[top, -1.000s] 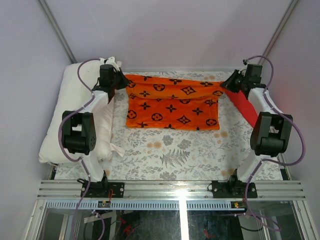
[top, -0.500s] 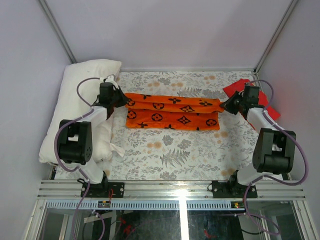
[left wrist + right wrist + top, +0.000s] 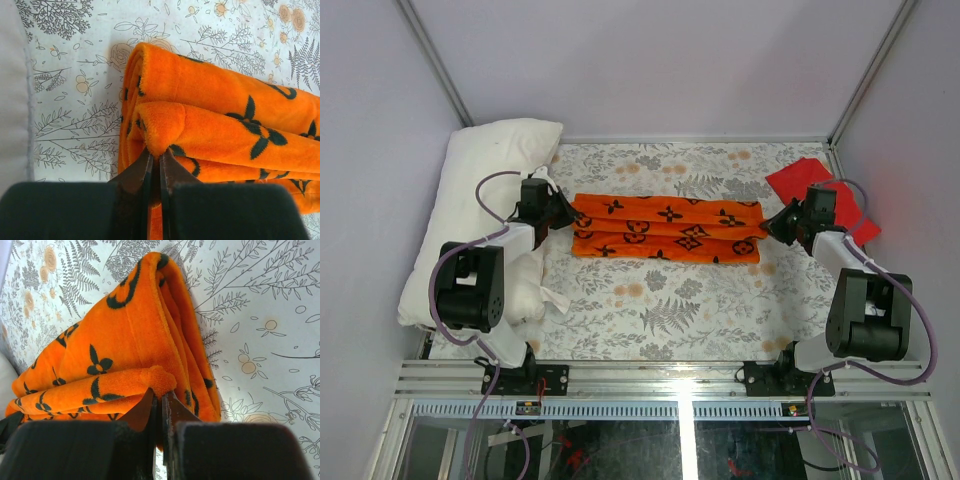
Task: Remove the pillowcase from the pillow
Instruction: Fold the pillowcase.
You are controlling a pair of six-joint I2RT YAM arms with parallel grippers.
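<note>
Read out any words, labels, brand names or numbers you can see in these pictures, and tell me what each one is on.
No readable text in any view.
pillowcase: only black flower, star and circle motifs, no letters that can be made out.
table covering: printed ferns and flowers, no words.
red cloth: plain, no label showing.

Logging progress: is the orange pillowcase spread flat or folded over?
Folded. The pillowcase lies as a narrow layered band on the floral table covering; the left gripper and right gripper each pinch a doubled-over end.
</note>
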